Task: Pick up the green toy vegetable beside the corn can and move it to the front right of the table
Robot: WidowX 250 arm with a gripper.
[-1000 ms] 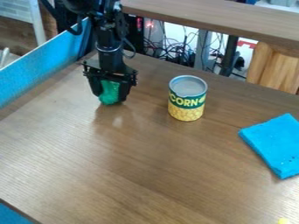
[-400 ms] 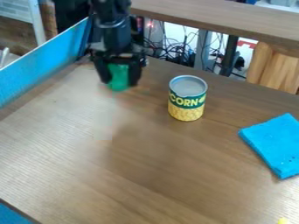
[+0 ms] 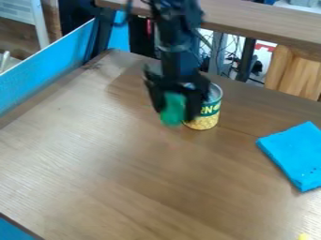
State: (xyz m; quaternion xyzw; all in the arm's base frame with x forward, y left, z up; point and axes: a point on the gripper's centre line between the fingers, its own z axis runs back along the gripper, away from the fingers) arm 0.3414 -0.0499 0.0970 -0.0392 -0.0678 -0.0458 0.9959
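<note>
The green object (image 3: 172, 110) is between the two fingers of the black gripper (image 3: 175, 113), which is closed around it; its lower end pokes out below the grasp. Whether it touches the table (image 3: 125, 183) cannot be told. Both are in the upper middle of the view, with the black arm (image 3: 177, 51) coming down from the top edge above them.

Just beside the gripper, toward the right of the view, a can (image 3: 205, 122) with a green and yellow label stands upright, partly hidden by the gripper; whether the two touch cannot be told. Well apart, at the right edge, a folded blue cloth (image 3: 294, 157) lies flat on the table. A small yellow thing (image 3: 303, 236) shows at the bottom edge, below the cloth. A blue panel (image 3: 41, 70) runs along the table's upper left side, and a wooden ledge (image 3: 270, 22) crosses the top.
</note>
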